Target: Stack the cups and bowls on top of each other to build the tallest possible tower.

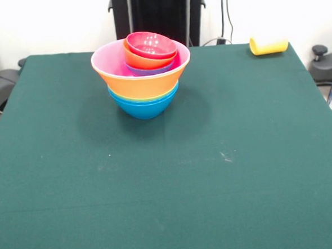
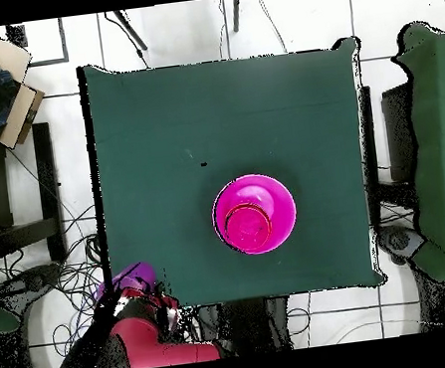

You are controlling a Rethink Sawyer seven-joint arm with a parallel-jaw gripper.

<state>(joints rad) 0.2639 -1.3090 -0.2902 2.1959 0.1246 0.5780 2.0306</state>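
Presently, the tower (image 1: 142, 75) is standing on the green desk (image 1: 169, 180) toward its far side, blue bowl at the base, wide orange and pink bowls above, small red ones nested on top. The yellow cup (image 1: 268, 45) is lying on its side at the far right corner, well apart from the tower, its long axis running roughly along the desk edge. In the overhead view the red arm (image 2: 151, 341) is sitting off the desk beside that corner, so the cup appears nearest to it; the gripper's state cannot be told. The desk's cloth is looking flat. Cables and chairs are crowding the tiled floor (image 2: 178, 37) around it.
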